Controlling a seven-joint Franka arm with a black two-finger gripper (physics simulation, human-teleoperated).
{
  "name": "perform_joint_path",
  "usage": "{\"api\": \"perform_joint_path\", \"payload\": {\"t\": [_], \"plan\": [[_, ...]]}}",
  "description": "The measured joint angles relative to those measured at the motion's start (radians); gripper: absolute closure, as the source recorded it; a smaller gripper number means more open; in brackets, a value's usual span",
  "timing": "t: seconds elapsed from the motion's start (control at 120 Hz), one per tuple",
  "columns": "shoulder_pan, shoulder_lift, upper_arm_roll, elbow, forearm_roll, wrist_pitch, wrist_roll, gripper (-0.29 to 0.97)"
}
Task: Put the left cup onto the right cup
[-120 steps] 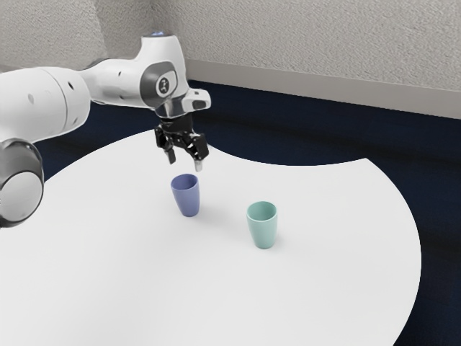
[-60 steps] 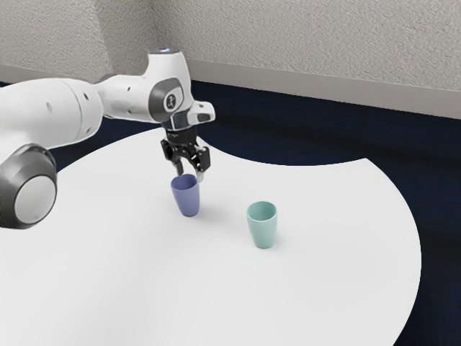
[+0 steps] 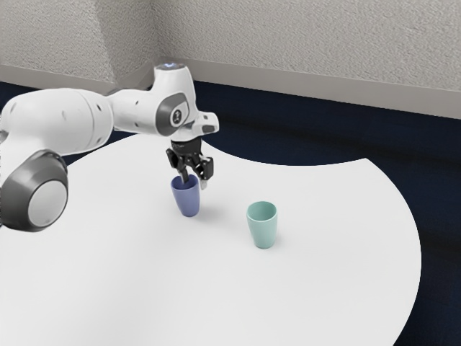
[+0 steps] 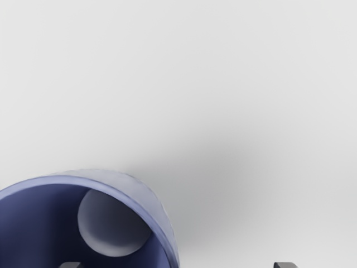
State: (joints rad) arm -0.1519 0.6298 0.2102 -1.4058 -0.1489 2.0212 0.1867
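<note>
White round surface point(image 3: 331, 274) carries two upright cups: the blue cup point(image 3: 186, 202) at the exterior view's left, the teal cup point(image 3: 261, 227) at its right. My gripper point(image 3: 193, 177) is open astride the blue cup's rim, gripping nothing.

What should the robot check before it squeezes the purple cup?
1. Purple cup stands upright on the table: ok.
2. Gripper is open: ok.
3. The cup's wall sits between the jaws, one inside and one outside: ok.
4. Green cup stands upright with nothing on top: ok.
5. Gripper is low enough for a firm hold: cannot tell.
</note>
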Motion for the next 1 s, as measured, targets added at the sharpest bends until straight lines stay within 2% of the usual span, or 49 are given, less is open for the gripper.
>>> {"api": "perform_joint_path", "payload": {"t": [0.508,0.625,0.817,1.0], "plan": [[0.000,0.039,0.000,-0.003,0.001,0.028,-0.001,0.29],[0.000,0.045,0.000,-0.003,0.000,0.031,-0.002,0.38],[-0.001,0.045,0.000,-0.004,-0.001,0.034,-0.004,0.63],[0.000,0.045,0.000,-0.004,0.000,0.035,-0.005,0.73]]}}
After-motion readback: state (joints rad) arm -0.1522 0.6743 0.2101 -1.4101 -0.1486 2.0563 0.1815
